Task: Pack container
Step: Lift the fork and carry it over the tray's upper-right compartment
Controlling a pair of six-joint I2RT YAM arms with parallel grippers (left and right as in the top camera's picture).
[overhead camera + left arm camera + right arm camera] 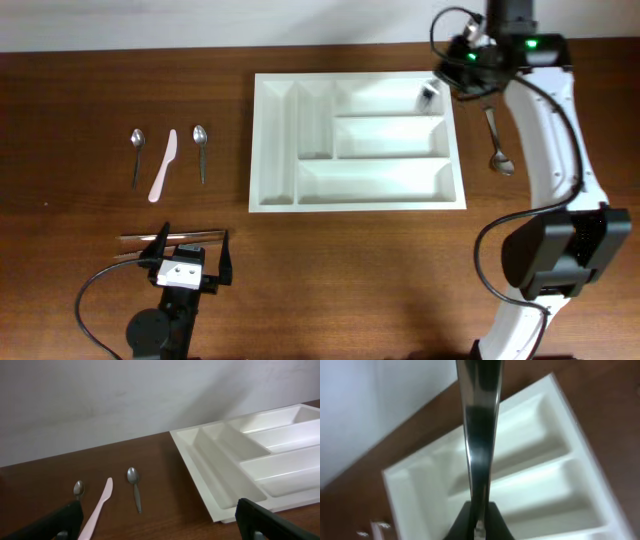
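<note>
- The container was seen lying flat on the desk, about mid-width and toward the far edge. Every compartment in view was bare, though part of the far one was covered by the right arm.
- It was judged to be light and stiff, being thin moulded plastic. Its glossy surface would likely be slippery under a pinch.
- The best hold was judged to be the raised outer rim or one of the upright dividing walls. The broad floor offers nothing to close on.
- The right jaws were pressed together on the handle of a polished metal utensil, held over the far long compartment near the container's right end. Which kind of utensil it was could not be told.
- That utensil was judged rigid, thin and slick, so it could turn in the pinch if knocked against a wall.
- The left jaws were spread wide and held nothing, well above the near side of the desk, just beside a pair of thin sticks.
- Left of the container, well apart from it, two spoons and a pink knife were laid out. A fork lay just beside its right wall.
</note>
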